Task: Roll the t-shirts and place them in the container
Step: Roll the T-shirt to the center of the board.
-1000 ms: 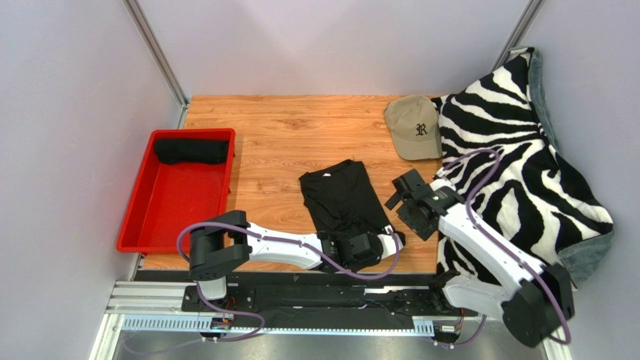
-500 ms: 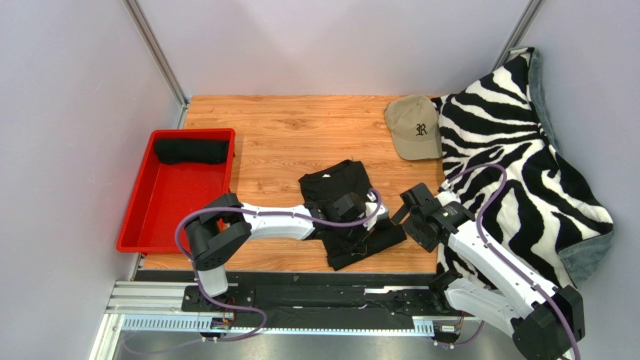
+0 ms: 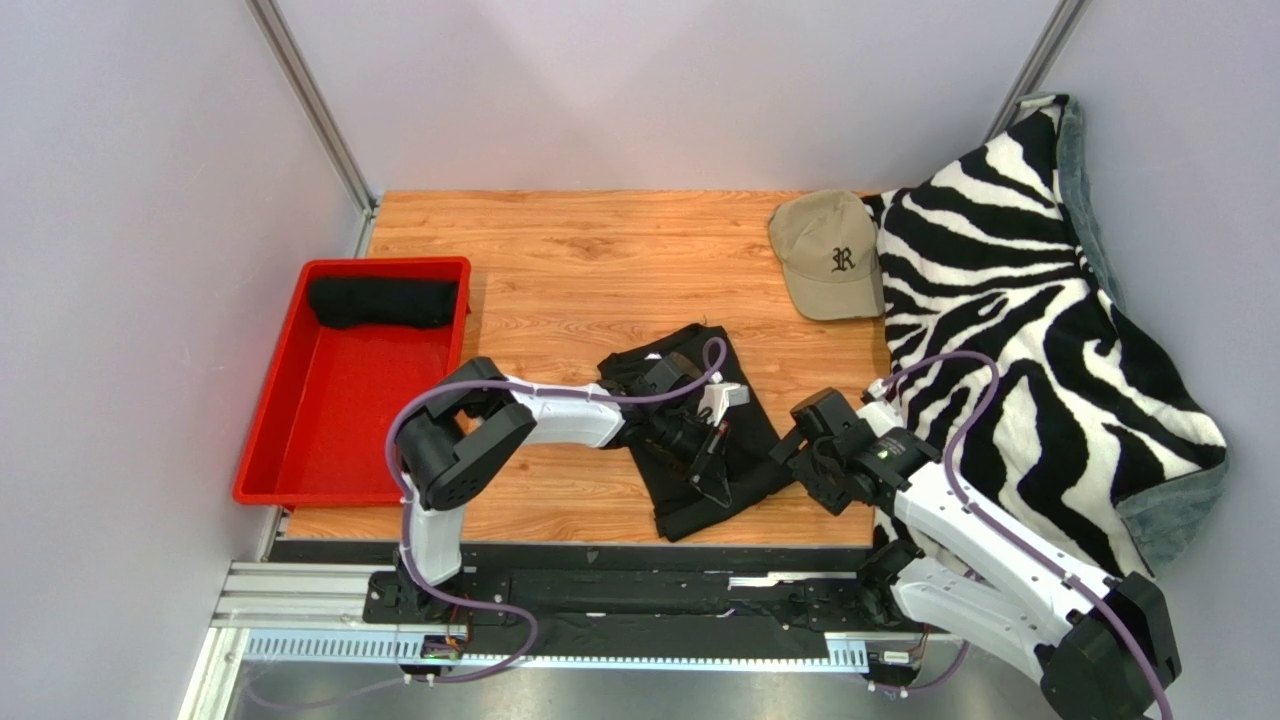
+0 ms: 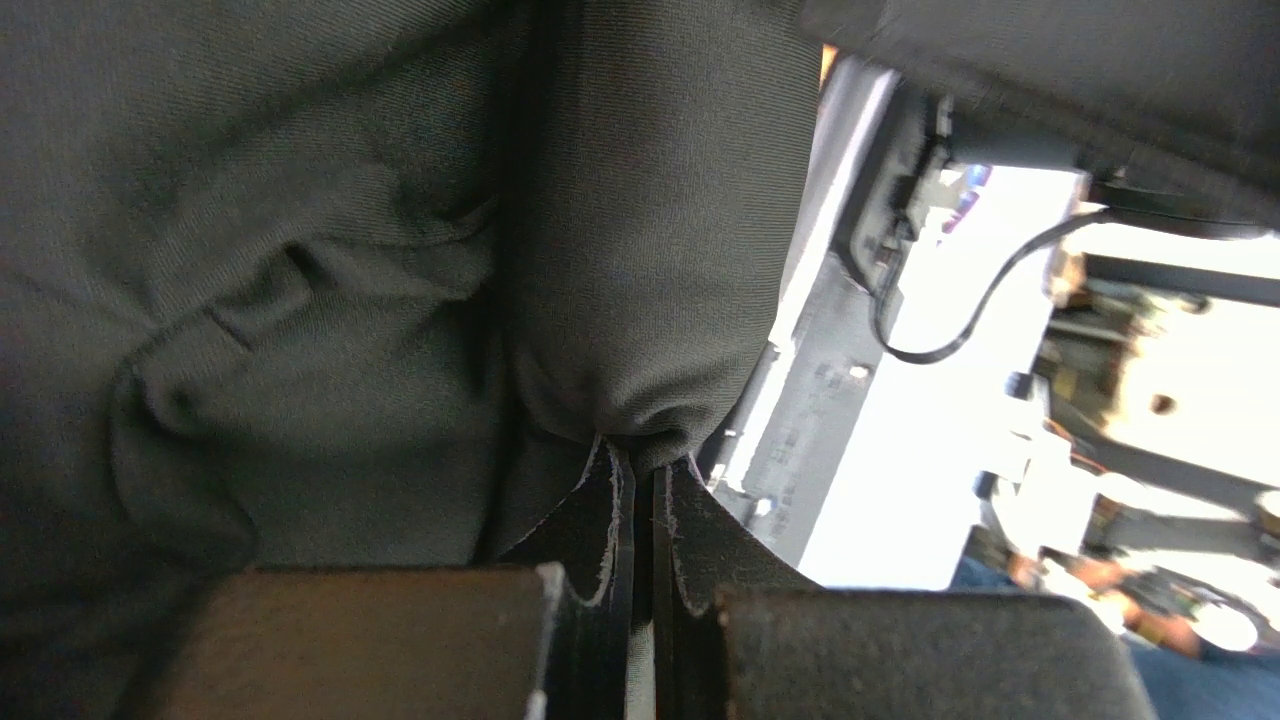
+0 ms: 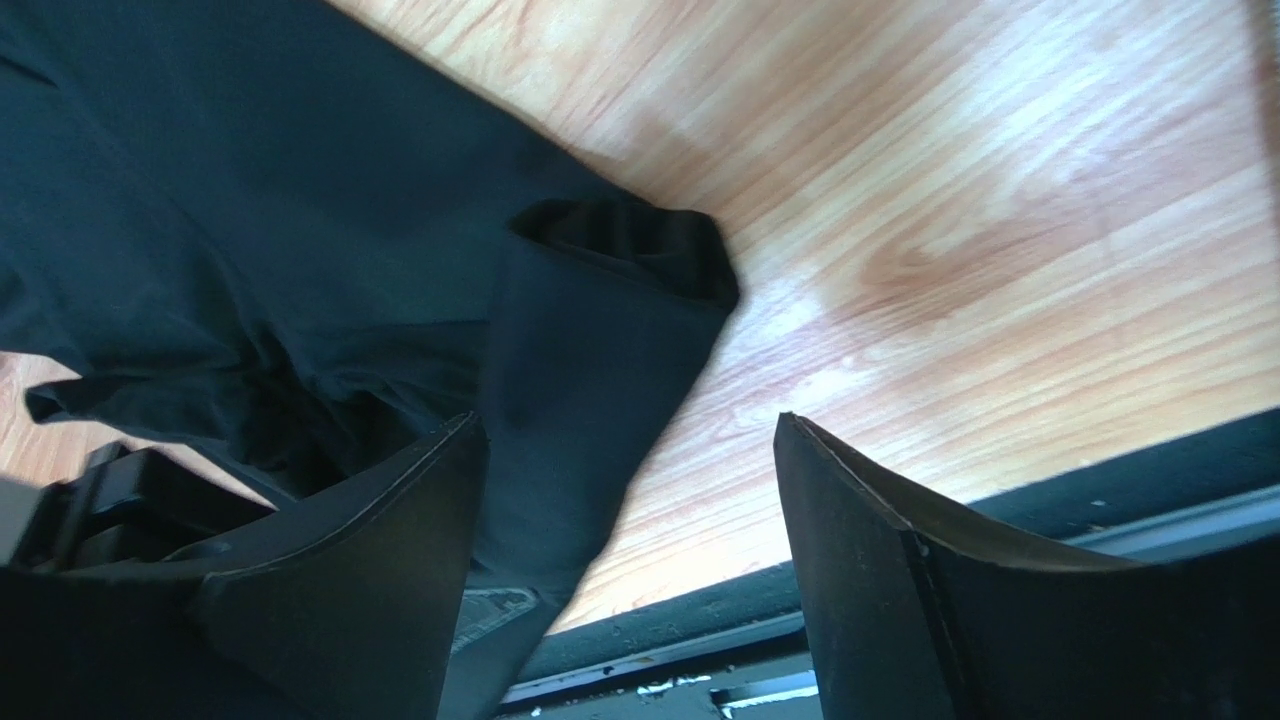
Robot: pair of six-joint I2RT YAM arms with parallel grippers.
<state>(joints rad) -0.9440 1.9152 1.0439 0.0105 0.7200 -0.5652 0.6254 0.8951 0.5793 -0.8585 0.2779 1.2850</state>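
left wrist: we see the left end effector (image 4: 640,488) pinching a fold of the soft, limp shirt (image 4: 301,300) on the tabletop (image 5: 977,225); the right end effector (image 5: 624,450), jaws spread, should take the hem corner.

black t-shirt (image 3: 721,503), red tray (image 3: 338,405), tan cap (image 3: 824,255) with black letter; zebra-striped black-and-white blanket (image 3: 1022,300), orange wood-grain table (image 3: 571,255)

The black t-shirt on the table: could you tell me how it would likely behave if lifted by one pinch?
Probably floppy: the black t-shirt bunches into soft folds where the shut left hand pinches it. It would likely sag and drag, since most of it lies flat on the table. It looks thin, so probably light.
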